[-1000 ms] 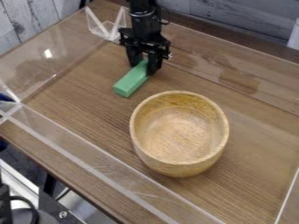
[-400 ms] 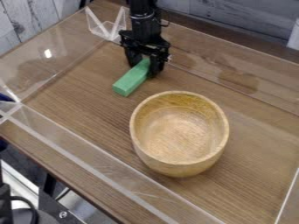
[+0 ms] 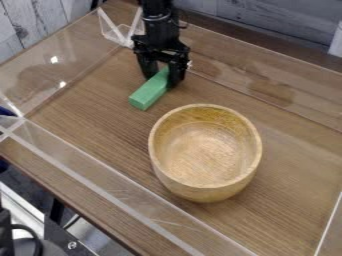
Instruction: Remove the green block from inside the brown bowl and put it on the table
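From the single camera view, the block [image 3: 151, 91] lies flat on the worktop [image 3: 80, 110], just up and left of the bowl [image 3: 206, 152], apart from it. The hand [image 3: 160, 68] points down over the block's far end, fingers spread on either side of it.

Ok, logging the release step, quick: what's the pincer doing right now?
Pincer: open, jaws astride the far end of the green block, which lies on the table; not gripping it.
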Robot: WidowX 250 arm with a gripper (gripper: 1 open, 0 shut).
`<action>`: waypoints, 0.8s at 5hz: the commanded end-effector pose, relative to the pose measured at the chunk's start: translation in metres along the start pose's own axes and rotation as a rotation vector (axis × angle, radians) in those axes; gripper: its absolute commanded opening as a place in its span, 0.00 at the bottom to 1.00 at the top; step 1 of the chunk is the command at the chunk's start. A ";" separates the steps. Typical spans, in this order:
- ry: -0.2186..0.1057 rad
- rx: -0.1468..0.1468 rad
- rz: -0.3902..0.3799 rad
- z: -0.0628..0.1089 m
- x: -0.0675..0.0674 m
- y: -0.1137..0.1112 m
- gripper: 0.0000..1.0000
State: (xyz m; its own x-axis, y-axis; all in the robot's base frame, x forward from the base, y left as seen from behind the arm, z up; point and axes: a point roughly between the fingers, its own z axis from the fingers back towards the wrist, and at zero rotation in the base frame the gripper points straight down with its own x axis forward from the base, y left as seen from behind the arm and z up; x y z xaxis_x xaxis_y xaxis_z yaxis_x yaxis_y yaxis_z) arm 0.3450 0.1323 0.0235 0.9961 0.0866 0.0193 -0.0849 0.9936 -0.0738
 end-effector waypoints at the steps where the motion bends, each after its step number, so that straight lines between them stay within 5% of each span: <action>1: -0.125 0.024 0.001 0.055 0.012 0.004 1.00; 3: -0.205 0.027 0.014 0.116 0.010 -0.003 1.00; 4: -0.192 0.030 0.021 0.110 0.010 0.001 1.00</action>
State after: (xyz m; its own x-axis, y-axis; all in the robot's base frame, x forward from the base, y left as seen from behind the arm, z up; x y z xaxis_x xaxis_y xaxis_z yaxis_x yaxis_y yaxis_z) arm 0.3479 0.1349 0.1128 0.9826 0.1119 0.1479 -0.1025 0.9923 -0.0696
